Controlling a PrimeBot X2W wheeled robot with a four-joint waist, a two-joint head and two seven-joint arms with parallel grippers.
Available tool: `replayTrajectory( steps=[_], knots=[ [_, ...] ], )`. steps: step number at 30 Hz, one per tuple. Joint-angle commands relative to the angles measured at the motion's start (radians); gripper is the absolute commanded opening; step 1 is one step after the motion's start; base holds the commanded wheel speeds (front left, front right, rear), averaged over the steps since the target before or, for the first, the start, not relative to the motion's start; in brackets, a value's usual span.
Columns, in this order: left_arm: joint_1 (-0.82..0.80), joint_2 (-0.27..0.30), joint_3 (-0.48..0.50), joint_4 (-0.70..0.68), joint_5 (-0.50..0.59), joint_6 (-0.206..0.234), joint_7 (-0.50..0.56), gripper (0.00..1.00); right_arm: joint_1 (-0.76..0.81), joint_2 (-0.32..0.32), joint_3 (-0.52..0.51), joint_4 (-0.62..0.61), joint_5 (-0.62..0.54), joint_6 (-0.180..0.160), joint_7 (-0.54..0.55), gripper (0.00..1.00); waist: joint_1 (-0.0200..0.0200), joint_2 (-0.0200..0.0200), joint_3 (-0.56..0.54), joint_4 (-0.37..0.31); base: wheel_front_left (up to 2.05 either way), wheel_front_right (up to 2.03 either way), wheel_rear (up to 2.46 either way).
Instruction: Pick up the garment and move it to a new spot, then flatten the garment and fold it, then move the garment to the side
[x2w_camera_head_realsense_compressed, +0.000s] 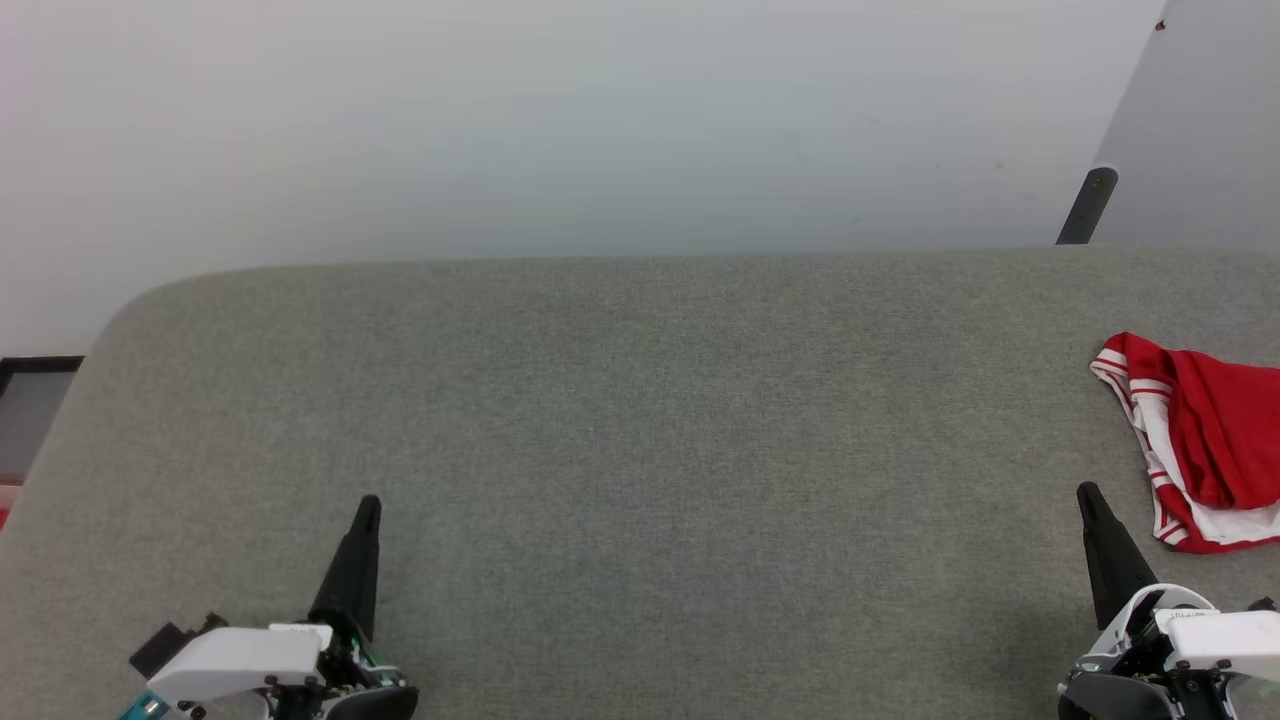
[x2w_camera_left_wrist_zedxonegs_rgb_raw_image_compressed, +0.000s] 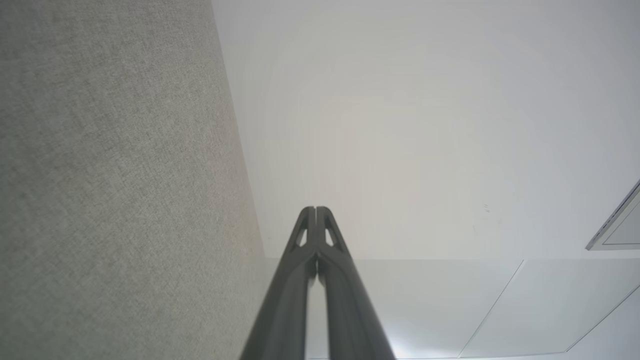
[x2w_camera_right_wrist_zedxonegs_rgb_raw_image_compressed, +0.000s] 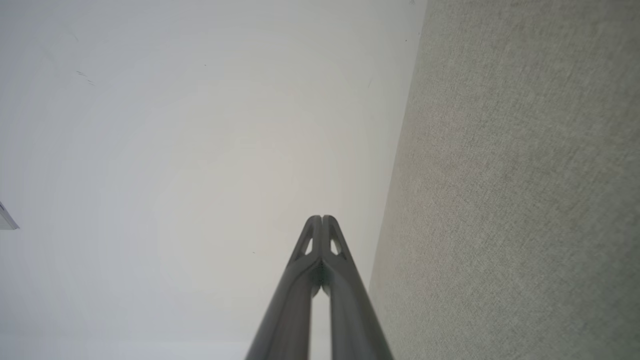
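Held above the near edge of the surface (x2w_camera_head_realsense_compressed: 640, 430), left tool (x2w_camera_head_realsense_compressed: 368, 506) and right tool (x2w_camera_head_realsense_compressed: 1087, 493) both point toward the far edge, fingers pressed together, clenched on nothing. Garment (x2w_camera_head_realsense_compressed: 1205, 440) lies folded at the right edge, near the right tool, not touching. Surface: grey woven fabric, rounded far-left corner. Pale wall (x2w_camera_head_realsense_compressed: 600, 120) beyond; dark post (x2w_camera_head_realsense_compressed: 1087, 205) far right.
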Motion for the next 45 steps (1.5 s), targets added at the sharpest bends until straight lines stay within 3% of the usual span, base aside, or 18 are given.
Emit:
replayTrajectory(
  steps=[1, 45],
  knots=[
    [-0.01, 0.001, 0.002, 0.001, -0.003, -0.005, 0.002, 0.0, -0.003, 0.003, 0.0, 0.0, 0.003, 0.0, -0.001, 0.0, 0.0, 0.0, 0.0, 0.0, 0.0, 0.0, 0.0],
    [-0.01, 0.001, 0.002, 0.001, -0.004, -0.005, 0.001, 0.0, -0.003, 0.003, 0.0, 0.0, 0.003, 0.0, -0.001, 0.0, 0.0, 0.0, 0.0, 0.0, 0.0, 0.0, 0.0]
  ],
)
